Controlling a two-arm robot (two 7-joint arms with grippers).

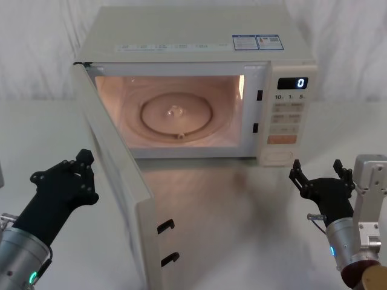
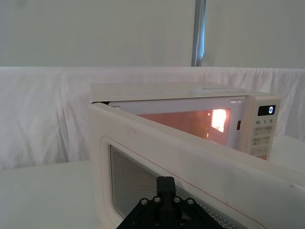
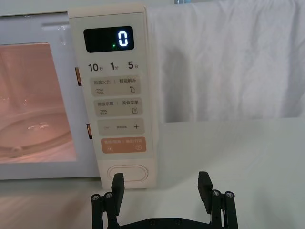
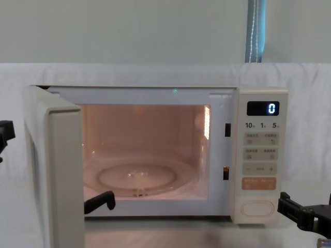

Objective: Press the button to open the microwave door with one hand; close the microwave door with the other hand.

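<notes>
Since door [image 1: 115,175] hangs wide open toward table's front-left, cavity lit, closing remains. Left gripper [image 1: 81,172] just outside door's outer face, probably placed to push; fingers' state unclear. Right gripper [image 1: 315,174] spread, just before button [image 3: 128,172] at panel's bottom.

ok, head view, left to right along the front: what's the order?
left gripper → open microwave door → lit cavity with glass turntable → control panel with the button at its bottom → right gripper, fingers spread, in front of the panel.
</notes>
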